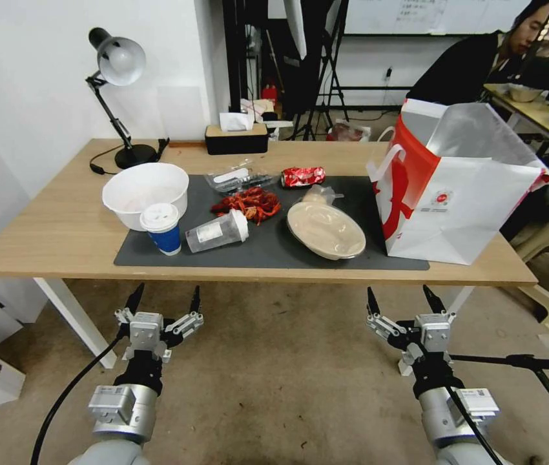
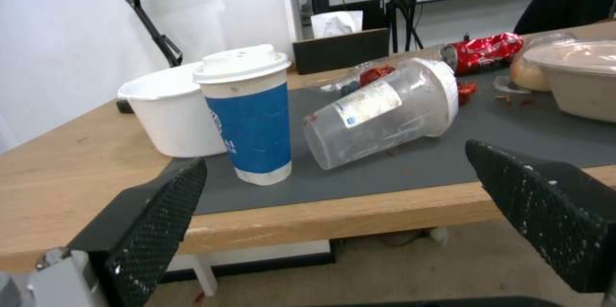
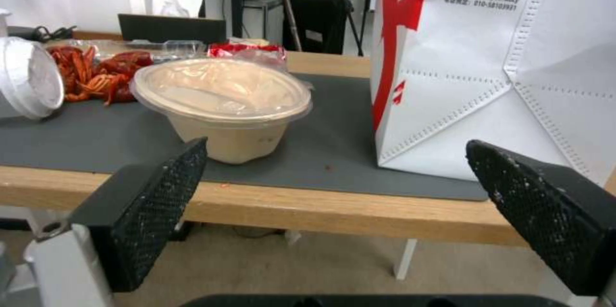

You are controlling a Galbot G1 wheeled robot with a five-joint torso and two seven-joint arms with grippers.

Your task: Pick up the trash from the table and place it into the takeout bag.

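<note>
Both grippers hang in front of the tabletop's near edge, left gripper at 7 o'clock, right gripper at 5 o'clock, jaws spread wide and empty. On the grey mat lie the blue paper cup, tipped clear cup, crayfish shells and beige lidded container; the takeout bag stands at 3 o'clock.

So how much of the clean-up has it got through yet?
Nothing looks done. The white bowl, blue paper cup, tipped clear cup, crayfish shells, crushed red can and beige lidded container all sit on the table. Both hands, left and right, hang open, in front of the table's edge. The takeout bag waits.
</note>
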